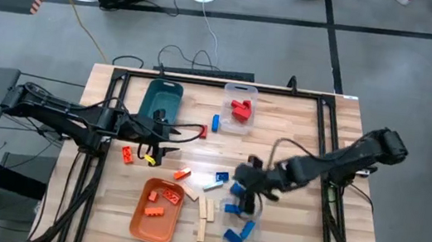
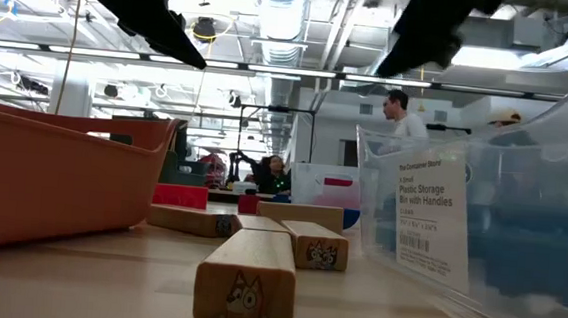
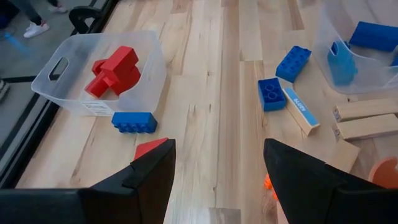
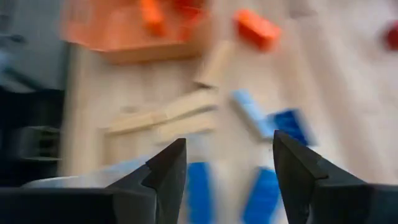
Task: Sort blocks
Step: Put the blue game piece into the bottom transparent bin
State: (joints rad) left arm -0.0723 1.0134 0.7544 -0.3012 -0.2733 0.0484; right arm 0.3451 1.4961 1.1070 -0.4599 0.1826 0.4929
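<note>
Loose blocks lie flat mid-table: a blue one (image 1: 216, 123) beside the clear bin of red blocks (image 3: 115, 71), a red one (image 3: 151, 148), orange ones (image 1: 128, 154) (image 1: 182, 173), blue ones (image 3: 272, 93) (image 3: 292, 62), and wood pieces (image 1: 204, 211). My left gripper (image 1: 166, 144) (image 3: 217, 155) is open above the table near the red block. My right gripper (image 1: 249, 201) (image 4: 229, 155) is open above the clear bin of blue blocks (image 1: 239, 234), with blue blocks (image 4: 264, 193) under it. Neither holds a block.
An orange tray (image 1: 157, 210) holding orange blocks sits at the near edge, a teal tray (image 1: 161, 101) at the far left. Wood pieces (image 2: 245, 287) lie between the orange tray (image 2: 52, 173) and the clear bin (image 2: 480, 223). People stand in the room beyond.
</note>
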